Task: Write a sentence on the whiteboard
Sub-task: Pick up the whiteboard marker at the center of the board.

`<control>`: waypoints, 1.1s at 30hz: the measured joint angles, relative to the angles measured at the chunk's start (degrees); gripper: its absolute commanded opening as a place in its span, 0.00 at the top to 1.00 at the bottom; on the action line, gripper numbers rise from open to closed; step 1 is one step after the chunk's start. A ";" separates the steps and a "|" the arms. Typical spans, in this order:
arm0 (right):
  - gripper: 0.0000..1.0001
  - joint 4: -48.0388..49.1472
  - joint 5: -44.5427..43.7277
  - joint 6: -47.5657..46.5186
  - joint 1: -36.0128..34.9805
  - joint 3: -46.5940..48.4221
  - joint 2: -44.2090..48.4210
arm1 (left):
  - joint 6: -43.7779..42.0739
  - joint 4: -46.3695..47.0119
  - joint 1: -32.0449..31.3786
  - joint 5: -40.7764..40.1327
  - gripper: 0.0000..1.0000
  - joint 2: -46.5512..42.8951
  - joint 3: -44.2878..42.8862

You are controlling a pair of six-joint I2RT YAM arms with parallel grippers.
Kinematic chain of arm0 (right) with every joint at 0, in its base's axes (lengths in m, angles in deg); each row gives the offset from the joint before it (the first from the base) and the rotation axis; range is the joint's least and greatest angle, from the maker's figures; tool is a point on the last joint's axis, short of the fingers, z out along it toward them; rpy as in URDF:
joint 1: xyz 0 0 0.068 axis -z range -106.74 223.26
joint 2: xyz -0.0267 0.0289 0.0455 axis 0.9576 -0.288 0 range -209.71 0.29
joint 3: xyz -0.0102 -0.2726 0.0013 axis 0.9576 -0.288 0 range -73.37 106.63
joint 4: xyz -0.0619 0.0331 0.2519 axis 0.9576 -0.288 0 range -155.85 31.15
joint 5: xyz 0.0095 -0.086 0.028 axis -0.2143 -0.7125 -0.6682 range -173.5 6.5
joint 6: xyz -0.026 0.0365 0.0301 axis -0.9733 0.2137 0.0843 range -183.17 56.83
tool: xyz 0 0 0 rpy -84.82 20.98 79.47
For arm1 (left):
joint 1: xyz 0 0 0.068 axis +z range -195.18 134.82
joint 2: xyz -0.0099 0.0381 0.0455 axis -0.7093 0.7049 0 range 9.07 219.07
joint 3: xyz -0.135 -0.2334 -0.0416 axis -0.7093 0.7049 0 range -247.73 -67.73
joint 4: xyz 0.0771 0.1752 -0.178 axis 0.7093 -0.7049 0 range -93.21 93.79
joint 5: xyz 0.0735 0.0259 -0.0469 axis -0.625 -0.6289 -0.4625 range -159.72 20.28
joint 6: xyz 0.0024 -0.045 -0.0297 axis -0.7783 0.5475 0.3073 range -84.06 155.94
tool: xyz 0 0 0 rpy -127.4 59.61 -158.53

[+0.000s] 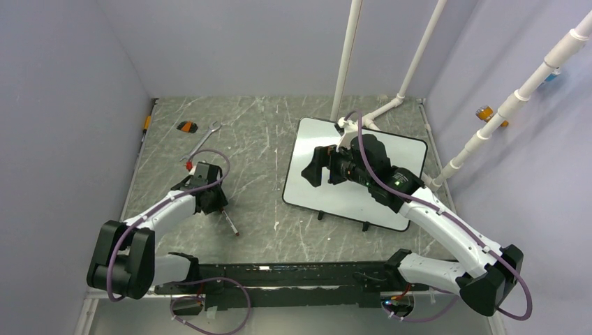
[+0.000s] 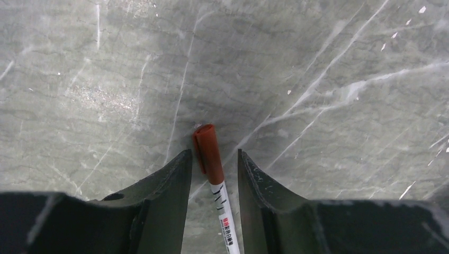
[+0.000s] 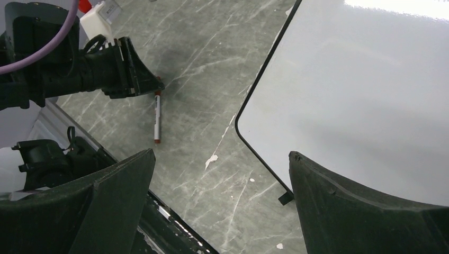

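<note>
The whiteboard (image 1: 349, 202) lies flat on the right half of the table, and its face is blank; no sentence shows on it. It also fills the right of the right wrist view (image 3: 360, 95). A marker (image 2: 210, 159) with a reddish-brown cap and a white barrel lies on the table, left of the board (image 1: 230, 225) (image 3: 157, 119). My left gripper (image 2: 213, 152) is open and low over the marker, one jaw on each side of the cap, with a gap on both sides. My right gripper (image 3: 221, 153) is open and empty, above the board's left part (image 1: 315, 167).
A silver wrench (image 1: 202, 139) and a small orange-and-black object (image 1: 186, 126) lie at the far left. White pipes (image 1: 347, 63) rise behind the board. A black rail (image 1: 279, 276) runs along the near edge. Walls close in on three sides.
</note>
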 measured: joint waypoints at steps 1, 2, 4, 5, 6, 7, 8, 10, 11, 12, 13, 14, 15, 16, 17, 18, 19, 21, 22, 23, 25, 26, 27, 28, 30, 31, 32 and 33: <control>0.00 0.00 0.00 -0.04 0.00 0.02 0.00 | 0.96 -0.07 -0.17 -0.55 0.59 0.20 -0.02; 0.00 -0.02 0.00 -0.17 0.00 0.02 0.00 | 1.25 -0.09 -0.26 -0.68 0.59 0.22 -0.02; 0.00 -0.02 0.00 -0.28 0.00 0.02 0.00 | 2.38 -0.22 -0.37 -1.31 0.66 0.37 -0.04; 0.00 -0.07 0.00 -0.35 0.00 0.02 0.00 | 2.75 -0.24 -0.37 -1.62 0.74 0.66 -0.15; 0.00 -0.09 0.00 -0.39 0.00 0.02 0.00 | 3.10 -0.59 -0.37 -1.95 0.82 1.07 -0.46; 0.00 -0.13 0.00 -0.42 0.00 0.02 0.00 | 3.56 -0.94 -0.37 -2.29 0.90 1.51 -0.74; 0.00 -0.17 0.00 -0.44 0.00 0.02 0.00 | 3.91 -1.16 -0.35 -2.73 0.96 1.95 -0.96; 0.00 -0.46 0.00 -0.63 0.00 0.02 0.00 | 4.17 -1.51 -0.42 -2.78 1.00 2.71 -1.81; 0.00 -0.61 0.00 -0.72 0.00 0.02 0.00 | 4.28 -1.31 -0.48 -2.84 1.00 3.08 -2.12; 0.00 -0.79 0.00 -0.83 0.00 0.02 0.00 | 4.26 -0.98 -0.48 -2.84 1.00 3.39 -2.32; 0.00 -0.96 -0.02 -0.92 0.00 0.02 0.00 | 4.26 -0.59 -0.48 -2.82 1.00 3.61 -2.38; 0.00 -1.03 0.00 -1.01 0.00 0.02 0.00 | 4.28 -0.33 -0.48 -2.80 1.00 3.63 -2.40; 0.00 -1.07 0.00 -1.11 0.00 0.02 0.00 | 4.26 -0.20 -0.48 -2.78 1.00 3.61 -2.40; 0.00 -1.05 0.07 -1.27 0.00 0.02 0.00 | 4.26 -0.13 -0.48 -2.78 1.00 3.56 -2.40; 0.00 -1.01 0.39 -1.31 0.00 0.02 0.00 | 4.24 -0.13 -0.48 -2.75 1.00 3.43 -2.38; 0.00 -0.92 1.03 -1.38 0.00 0.02 0.00 | 4.24 -0.15 -0.48 -2.73 1.00 3.13 -2.29; 0.00 -0.66 1.81 -1.44 0.00 0.00 0.00 | 4.26 -0.28 -0.48 -2.45 1.00 2.64 -2.19; 0.00 0.96 4.35 -1.57 -0.04 -0.50 0.00 | 4.26 -1.09 -0.48 -1.57 1.00 1.20 -2.19; 0.00 1.81 5.46 -1.64 -0.20 -0.87 0.00 | 4.39 -1.38 -0.48 -1.16 1.00 0.28 -2.19; 0.00 3.28 6.91 -1.66 -0.42 -1.53 0.00 | 4.61 -1.75 -0.48 -0.57 1.00 -1.09 -2.19; 0.01 6.16 9.27 -1.66 -1.07 -3.26 0.00 | 5.46 -2.47 -0.48 0.94 1.00 -4.50 -2.19; 0.01 7.82 10.14 -1.62 -1.51 -4.31 0.00 | 5.97 -2.67 -0.48 1.97 1.00 -6.40 -2.23; 0.01 9.53 10.47 -1.38 -2.08 -5.44 0.00 | 6.62 -2.89 -0.48 2.73 1.00 -8.02 -2.34; 0.01 10.86 10.54 -1.22 -2.62 -6.43 0.00 | 7.32 -3.10 -0.48 3.65 1.00 -9.35 -2.58; 0.01 15.65 10.03 -0.98 -4.31 -9.53 0.13 | 8.98 -3.74 -0.48 5.66 1.00 -11.67 -3.52; 0.01 18.36 9.68 -0.85 -5.38 -11.45 0.28 | 9.90 -3.91 -0.48 6.51 1.00 -12.37 -3.96; 0.01 21.73 8.94 -0.79 -6.54 -13.75 0.50 | 10.78 -4.00 -0.48 7.54 1.00 -13.07 -4.48; 0.01 24.22 8.28 -0.79 -7.56 -15.67 0.66 | 11.82 -4.09 -0.48 8.66 1.00 -13.70 -5.01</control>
